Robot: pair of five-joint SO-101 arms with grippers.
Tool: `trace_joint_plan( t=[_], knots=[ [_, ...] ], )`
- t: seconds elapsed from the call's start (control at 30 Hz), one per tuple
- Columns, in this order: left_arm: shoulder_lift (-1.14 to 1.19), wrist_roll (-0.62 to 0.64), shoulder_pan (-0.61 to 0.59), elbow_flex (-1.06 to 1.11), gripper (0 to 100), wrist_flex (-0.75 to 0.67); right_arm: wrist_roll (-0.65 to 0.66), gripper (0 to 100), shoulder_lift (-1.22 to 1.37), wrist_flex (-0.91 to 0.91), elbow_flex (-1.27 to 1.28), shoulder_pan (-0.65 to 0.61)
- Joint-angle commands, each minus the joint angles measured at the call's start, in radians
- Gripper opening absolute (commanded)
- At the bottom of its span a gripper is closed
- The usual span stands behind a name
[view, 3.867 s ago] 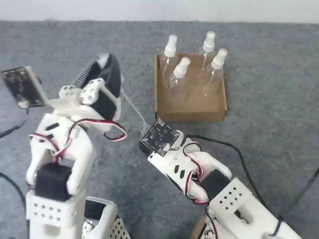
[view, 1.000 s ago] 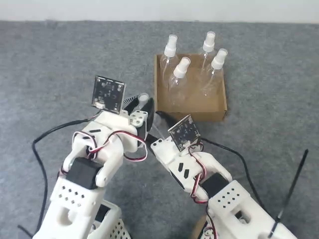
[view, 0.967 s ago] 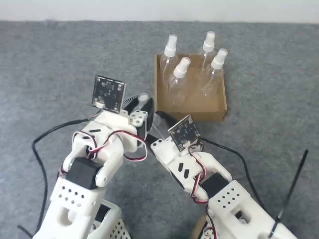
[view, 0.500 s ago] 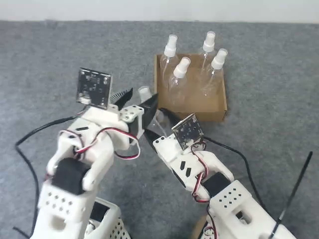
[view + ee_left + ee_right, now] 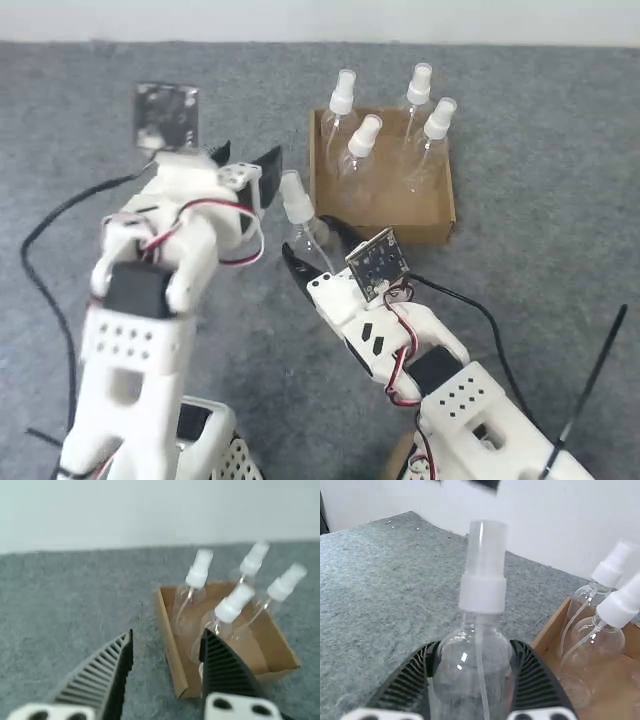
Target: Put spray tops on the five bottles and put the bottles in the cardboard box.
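Note:
A clear bottle (image 5: 303, 232) stands upright just left of the cardboard box (image 5: 385, 235), with a white spray top (image 5: 295, 196) on it. My right gripper (image 5: 318, 250) is shut on the bottle's body; in the right wrist view the bottle (image 5: 475, 667) sits between both ribbed fingers, its spray top (image 5: 482, 587) above them. My left gripper (image 5: 245, 158) hangs open and empty, up and to the left of the spray top. Its fingers (image 5: 107, 677) frame only the left edge of the box (image 5: 172, 650) beyond. Several capped bottles (image 5: 362, 150) stand inside the box.
Grey carpet covers the table all around. The box's near-right corner (image 5: 425, 205) has bare floor. The right arm's cable (image 5: 470, 300) trails to the right of the arm. A white wall edge (image 5: 320, 20) runs along the back.
The left gripper, which was down at the bottle's spray top, has opened, let go and drawn away up and to the left. The right gripper kept holding the bottle.

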Motion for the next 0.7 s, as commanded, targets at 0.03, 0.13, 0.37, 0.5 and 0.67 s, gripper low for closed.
trace_joint_plan(
  t=[0.03,0.13,0.37,0.5,0.67],
  knots=[
    [-0.002,-0.020,0.002,0.019,20,-0.023,-0.006,0.6,-0.025,-0.024,-0.020,0.010],
    [-0.017,-0.087,0.046,0.099,20,-0.023,-0.006,0.6,-0.025,-0.024,-0.020,0.010],
    [-0.094,-0.101,0.097,0.188,20,-0.029,-0.006,0.6,-0.025,-0.022,-0.020,0.012],
    [-0.180,-0.101,0.035,0.143,20,-0.023,-0.006,0.6,-0.025,-0.021,-0.020,0.013],
    [-0.376,-0.100,-0.058,0.185,20,0.049,-0.006,0.6,-0.025,-0.015,-0.023,0.018]
  ],
)
